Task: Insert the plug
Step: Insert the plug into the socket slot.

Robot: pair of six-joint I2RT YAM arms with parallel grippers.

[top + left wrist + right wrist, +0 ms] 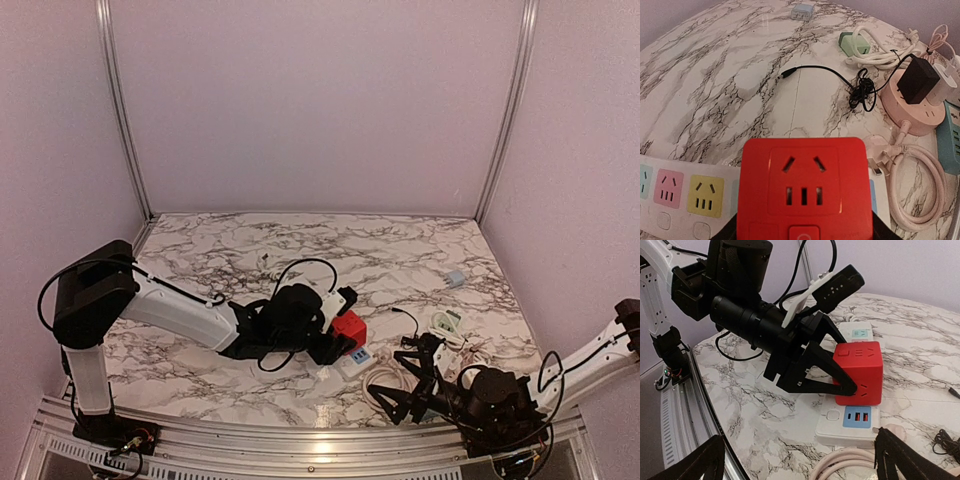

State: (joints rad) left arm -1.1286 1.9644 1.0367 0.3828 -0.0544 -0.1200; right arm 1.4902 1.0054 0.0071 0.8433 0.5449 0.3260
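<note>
A marble table (420,250) fills our overhead view. At its centre our left gripper (842,369) clamps the red cube plug (349,327), right over the white power strip (832,416). At lower right our right gripper (405,378) gapes wide, holding nothing.

left arm (180,310): white links, black joints, looping black cables; black triangular fingers (820,356).

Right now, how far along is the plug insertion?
Done: the left tool grips the red cube plug. In hand: the cube sits against the white power strip; whether its pins are fully seated is hidden. Remaining: press it home if needed, then release. The right tool hangs open, holding nothing.
</note>
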